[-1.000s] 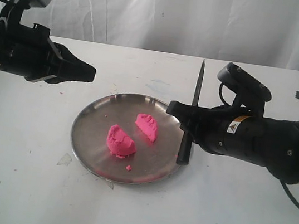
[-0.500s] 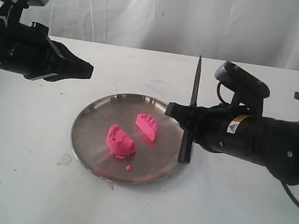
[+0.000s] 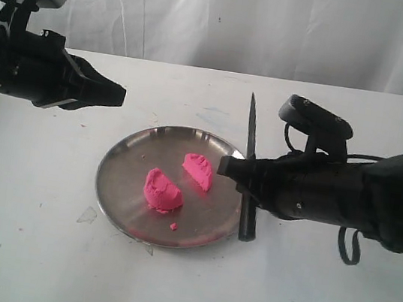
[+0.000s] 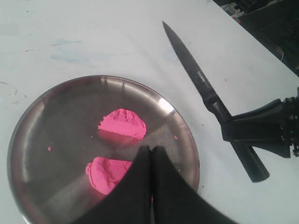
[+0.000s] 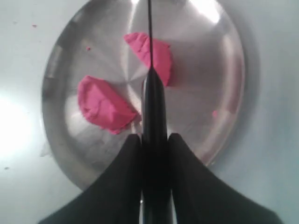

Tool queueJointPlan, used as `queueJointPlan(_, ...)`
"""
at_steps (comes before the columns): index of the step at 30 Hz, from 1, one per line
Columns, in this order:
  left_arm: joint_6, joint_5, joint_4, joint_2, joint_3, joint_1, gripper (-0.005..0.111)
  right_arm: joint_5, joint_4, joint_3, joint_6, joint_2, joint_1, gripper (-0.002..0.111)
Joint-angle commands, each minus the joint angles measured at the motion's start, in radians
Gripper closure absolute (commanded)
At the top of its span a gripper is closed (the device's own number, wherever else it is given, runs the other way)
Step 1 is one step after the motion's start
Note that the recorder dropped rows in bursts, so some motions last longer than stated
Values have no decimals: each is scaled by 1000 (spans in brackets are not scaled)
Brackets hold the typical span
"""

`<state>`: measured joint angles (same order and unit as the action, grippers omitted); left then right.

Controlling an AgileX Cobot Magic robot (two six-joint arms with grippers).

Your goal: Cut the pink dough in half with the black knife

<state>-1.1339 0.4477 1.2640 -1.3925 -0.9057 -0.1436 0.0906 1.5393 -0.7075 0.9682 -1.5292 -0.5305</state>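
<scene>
Your right pincer, pinching the black knife by its handle, has sunk lower and swung the blade nearer the counter, just right of the steel plate. I judge the cut done and the knife on its way down. The pink dough lies on the plate as two halves, near half and far half apart. There is one knife and one plate. Your left pincer hangs pressed together and empty, beyond the plate's far-left rim.

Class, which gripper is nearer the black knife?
Right. The right gripper holds the black knife by its handle beside the steel plate; the left gripper is across the plate, apart.
</scene>
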Motion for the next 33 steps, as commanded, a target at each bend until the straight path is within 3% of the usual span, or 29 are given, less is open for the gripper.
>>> queueJointPlan(1,7,9,26,9,8,2,107,112,205,0,153,0,3,108)
queueJointPlan(6,7,9,26,9,8,2,107,86,205,0,98,-5,3,108)
queueJointPlan(11,7,0,26,9,8,2,107,128,205,-2,100,-23,64,108)
queueJointPlan(13,7,-11,26,9,8,2,107,158,205,-2,168,-26,111,108)
queueJointPlan(17,7,-14,26,9,8,2,107,153,197,2,277,-30,101,108)
queueJointPlan(22,7,-14,26,9,8,2,107,18,-97,2,40,-27,88,108)
queueJointPlan(33,7,-12,26,9,8,2,107,47,-191,-2,121,-8,80,108)
